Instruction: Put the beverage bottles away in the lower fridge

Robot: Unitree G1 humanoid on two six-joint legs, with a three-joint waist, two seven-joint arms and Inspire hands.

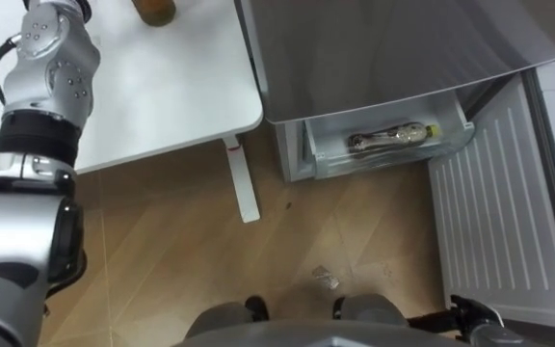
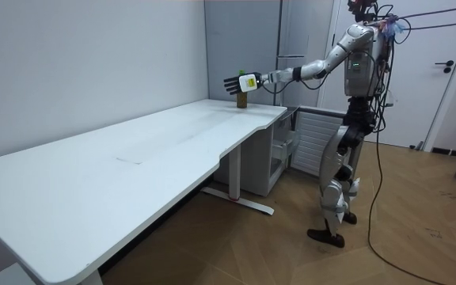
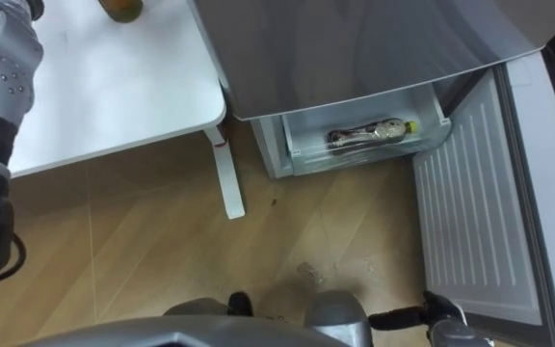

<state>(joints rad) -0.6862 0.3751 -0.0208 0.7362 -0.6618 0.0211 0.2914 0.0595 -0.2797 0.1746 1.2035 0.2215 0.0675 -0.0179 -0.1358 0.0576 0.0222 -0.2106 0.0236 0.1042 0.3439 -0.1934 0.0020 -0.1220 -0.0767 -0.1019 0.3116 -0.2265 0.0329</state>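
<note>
In the fridge's lower drawer, which is standing pulled out with the door hanging open to the right, a clear bottle with a yellow cap is lying on its side, alone. A brown bottle is standing upright on the white table, near the corner closest to the fridge. The left hand is reaching out over the table with fingers spread, just beside that bottle's top. The right hand is hanging low by the door; I cannot tell its fingers.
</note>
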